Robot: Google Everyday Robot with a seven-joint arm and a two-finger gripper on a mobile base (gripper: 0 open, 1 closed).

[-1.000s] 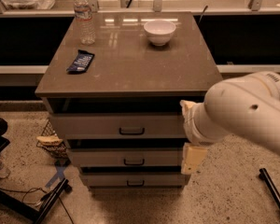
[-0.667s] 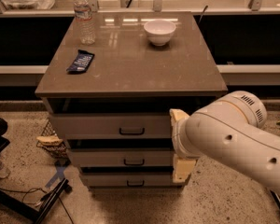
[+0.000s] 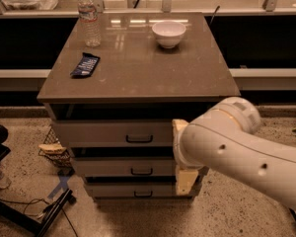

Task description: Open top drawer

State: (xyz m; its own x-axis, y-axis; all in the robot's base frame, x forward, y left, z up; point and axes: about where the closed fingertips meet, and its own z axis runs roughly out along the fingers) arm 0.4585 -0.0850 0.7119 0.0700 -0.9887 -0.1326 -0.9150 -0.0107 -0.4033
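The top drawer sits directly under the front edge of the table, with a dark gap between its front and the tabletop. Its dark pull handle is at the centre of the front and is untouched. The middle drawer and the bottom drawer lie below it.

The gripper is at the right end of the drawer fronts, below the table's front-right corner, and the white arm covers most of it. It is released.

On the tabletop:
- Water bottle: upright at the back-left corner.
- White bowl: near the back edge.
- Dark snack packet: flat near the left edge.
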